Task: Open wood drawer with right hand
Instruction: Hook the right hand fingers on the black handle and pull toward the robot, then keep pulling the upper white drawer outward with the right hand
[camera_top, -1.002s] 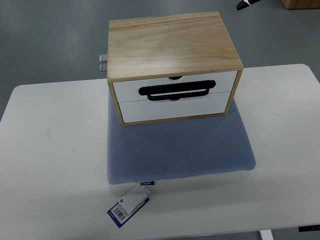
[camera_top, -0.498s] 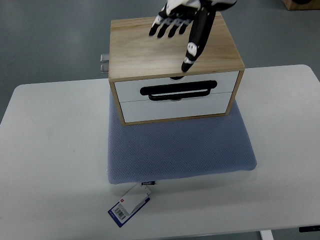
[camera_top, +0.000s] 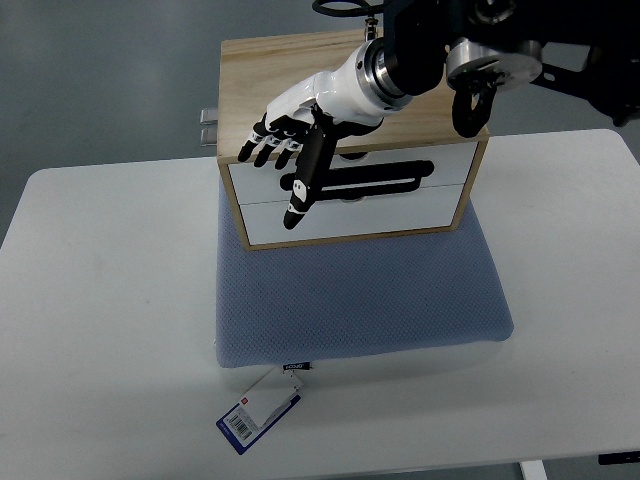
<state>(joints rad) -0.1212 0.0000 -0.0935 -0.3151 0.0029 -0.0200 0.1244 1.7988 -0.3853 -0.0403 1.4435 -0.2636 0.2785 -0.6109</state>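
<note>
1. A wooden box with two white drawers was seen standing on a blue-grey mat toward the 12 o'clock side of a white desk.
2. The upper drawer and the lower drawer were both found pushed in, flush with the box front.
3. A black handle was fixed to the upper drawer's front.
4. The right robot hand was reached in from the 1 o'clock corner, its dark arm crossing over the box top.
5. Its fingers were spread apart and nothing was held; three of them were laid over the box's front edge at 10 o'clock of the handle.
6. One longer black digit was pointed toward 6 o'clock, across the left end of the handle and onto the lower drawer's front; whether it touched could not be told.
7. A blue and white tag was seen lying on the desk at the mat's 6 o'clock edge.
</note>
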